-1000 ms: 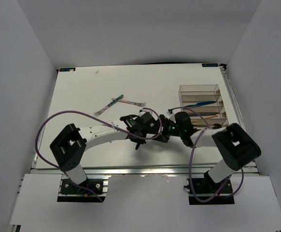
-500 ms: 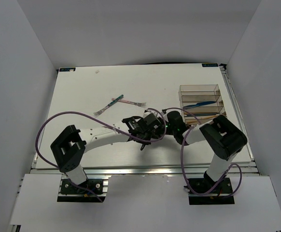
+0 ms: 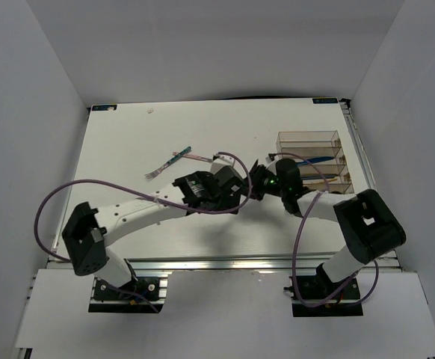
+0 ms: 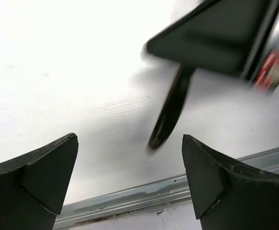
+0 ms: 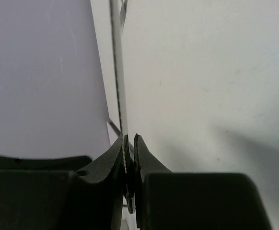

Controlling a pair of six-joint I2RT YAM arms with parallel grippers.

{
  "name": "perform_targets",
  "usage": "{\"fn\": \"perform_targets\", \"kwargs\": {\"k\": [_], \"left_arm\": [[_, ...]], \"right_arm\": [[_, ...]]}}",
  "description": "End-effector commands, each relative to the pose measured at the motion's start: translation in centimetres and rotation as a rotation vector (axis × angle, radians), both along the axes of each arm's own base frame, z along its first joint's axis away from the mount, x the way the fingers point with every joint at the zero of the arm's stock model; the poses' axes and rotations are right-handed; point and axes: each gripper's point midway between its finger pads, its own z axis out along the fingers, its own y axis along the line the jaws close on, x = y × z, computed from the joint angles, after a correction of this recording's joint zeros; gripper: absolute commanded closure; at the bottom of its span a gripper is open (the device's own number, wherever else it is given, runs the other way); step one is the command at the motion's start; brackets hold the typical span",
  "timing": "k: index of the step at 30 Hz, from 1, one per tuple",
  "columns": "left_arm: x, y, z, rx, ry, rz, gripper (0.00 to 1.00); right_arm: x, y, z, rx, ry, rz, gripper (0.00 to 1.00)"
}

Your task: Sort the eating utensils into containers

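Observation:
A black spoon hangs bowl-down just above the white table, its handle pinched in my right gripper, which is shut on it. My left gripper stands wide open right beside it, with nothing between its fingers. In the top view the two grippers meet at the table's middle, left gripper and right gripper. A teal-handled fork and a pink-handled fork lie on the table behind them. The clear divided tray sits at the right, with a blue piece and brown chopsticks in its compartments.
The table's near metal rail runs just below my left fingers. White walls close in the table on the left, back and right. Purple cables loop from both arms over the near half of the table.
The left gripper has opened and let go of the black spoon, and the right gripper has shut on it. Both grippers have moved a little farther from the near edge.

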Motion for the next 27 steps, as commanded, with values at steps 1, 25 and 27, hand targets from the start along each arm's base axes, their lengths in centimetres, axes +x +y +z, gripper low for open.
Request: {"fn": "perform_targets", "kwargs": {"k": [1, 25, 27], "left_arm": [[0.5, 3.3, 5.2, -0.026, -0.137, 0.081, 0.02], [-0.8, 6.2, 4.5, -0.006, -0.169, 0.039, 0.02], [-0.7, 6.3, 4.6, -0.001, -0.175, 0.036, 0.02]], "right_arm": [[4.5, -3.6, 2.6, -0.026, -0.036, -0.117, 1.0], [20.8, -30.1, 2.0, -0.333, 0.268, -0.959, 1.0], [20.8, -30.0, 1.2, -0.34, 0.283, -0.954, 1.0]]}}
